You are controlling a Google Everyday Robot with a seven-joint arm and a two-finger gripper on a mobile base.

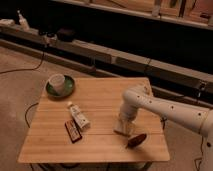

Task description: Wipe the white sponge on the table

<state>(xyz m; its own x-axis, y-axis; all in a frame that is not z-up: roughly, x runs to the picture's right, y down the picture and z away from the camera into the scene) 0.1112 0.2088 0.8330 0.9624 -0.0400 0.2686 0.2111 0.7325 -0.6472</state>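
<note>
The light-wood table (100, 102) with a plank-striped top fills the middle of the camera view. My white arm reaches in from the right and bends down onto the table's right half. My gripper (123, 126) points down at the tabletop. A small off-white block, the white sponge (121, 131), sits at the gripper's tip and rests on the wood. The arm's tip hides the sponge's upper part.
A brown oval object (136, 141) lies just right of and in front of the gripper. A white labelled bottle (79, 117) and a dark bar (73, 131) lie at the centre-left. A white cup on a green plate (61, 86) stands at the back left. Shelves run behind the table.
</note>
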